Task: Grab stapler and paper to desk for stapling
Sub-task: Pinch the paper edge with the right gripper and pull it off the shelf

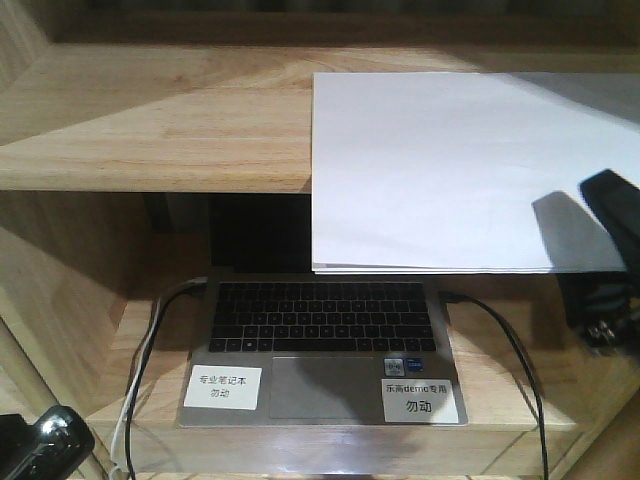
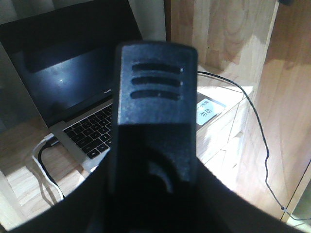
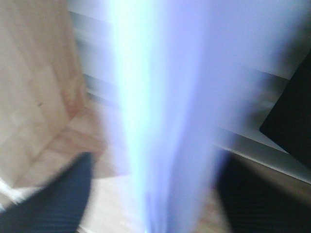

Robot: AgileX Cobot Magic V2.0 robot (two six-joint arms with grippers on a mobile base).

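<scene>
The paper [image 1: 440,170] is a thin white stack lying on the upper shelf board [image 1: 150,120], with its front edge hanging out over the board. My right gripper [image 1: 603,235] is at the stack's right front corner, one black finger above the sheets and the rest below. In the right wrist view the paper [image 3: 160,97] runs blurred and edge-on between the two dark fingers [image 3: 48,204], which stand wide apart, so the right gripper [image 3: 155,204] is open. A black stapler [image 2: 155,82] with three grooves fills the left wrist view, and the left gripper [image 2: 155,194] is shut on it. The desk is out of view.
An open laptop [image 1: 320,340] with two white labels sits on the lower shelf board [image 1: 130,330], with black and white cables at both sides. The end of the stapler in my left gripper [image 1: 40,445] shows at the bottom left corner. Wooden shelf walls stand on both sides.
</scene>
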